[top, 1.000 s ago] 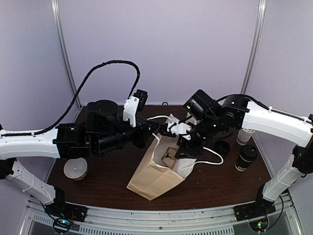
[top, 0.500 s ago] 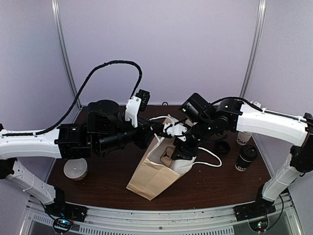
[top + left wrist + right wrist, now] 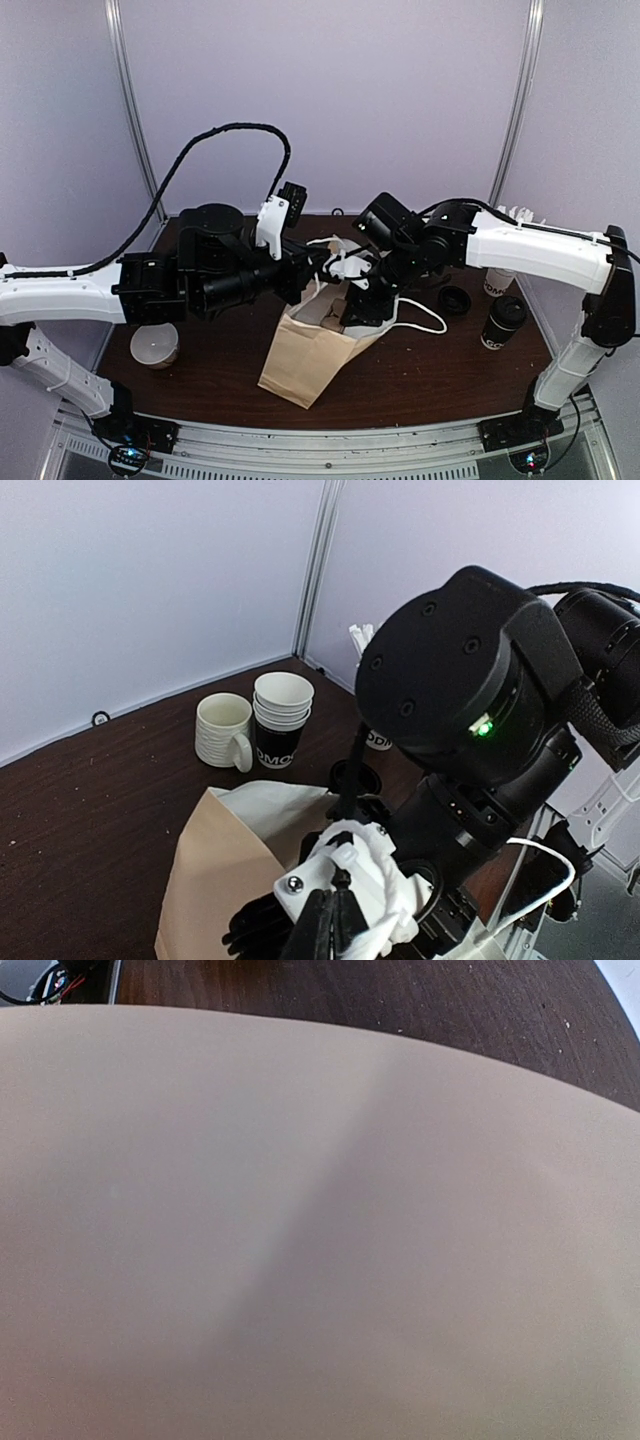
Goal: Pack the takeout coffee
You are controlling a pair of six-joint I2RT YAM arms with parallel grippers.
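The takeout coffee (image 3: pixel 503 322), with a black lid and a dark band with white lettering, stands on the table at the right, apart from both grippers. A brown paper bag (image 3: pixel 300 360) stands tilted mid-table. My left gripper (image 3: pixel 322 265) is shut on the bag's white cord handle (image 3: pixel 400 932) at the bag's far rim; its fingers (image 3: pixel 335 925) are pressed together. My right gripper (image 3: pixel 352 312) reaches down into the bag's mouth, its fingertips hidden. The right wrist view shows mostly the bag's paper (image 3: pixel 320 1220).
A white mug (image 3: pixel 222 730) and a stack of lidless paper cups (image 3: pixel 280 715) stand at the back. A loose black lid (image 3: pixel 455 298) and a cup of white sticks (image 3: pixel 500 278) are near the coffee. A white round bowl (image 3: pixel 155 345) sits at the left. The bag's second handle (image 3: pixel 430 322) trails right.
My right gripper has moved left and lower into the bag's mouth. The bag's open top has shifted left with it. The left gripper has held its place.
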